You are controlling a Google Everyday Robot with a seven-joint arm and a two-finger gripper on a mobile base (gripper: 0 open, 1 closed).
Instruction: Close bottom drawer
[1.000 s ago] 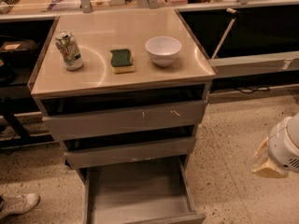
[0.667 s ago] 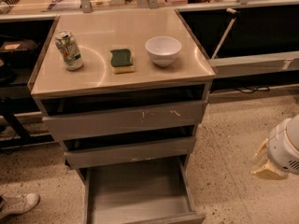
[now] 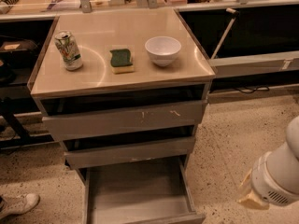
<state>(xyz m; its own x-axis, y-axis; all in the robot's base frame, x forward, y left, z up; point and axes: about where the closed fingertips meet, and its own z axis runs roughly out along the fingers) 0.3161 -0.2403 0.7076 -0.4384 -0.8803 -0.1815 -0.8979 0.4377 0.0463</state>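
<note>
The bottom drawer (image 3: 138,190) of the grey cabinet is pulled far out toward me, its shallow grey box empty, its front edge at the lower edge of the view. Above it sit the middle drawer front (image 3: 131,152) and the top drawer front (image 3: 124,119) with white scratch marks, both slightly out. My white arm shows at the lower right, to the right of the bottom drawer and apart from it. The gripper's tan fingers show at its end.
On the cabinet top (image 3: 93,76) stand a drink can (image 3: 68,50), a green and yellow sponge (image 3: 121,60) and a white bowl (image 3: 163,50). A shoe (image 3: 18,204) is at the lower left. Speckled floor (image 3: 229,143) lies right of the cabinet. Dark shelving runs behind.
</note>
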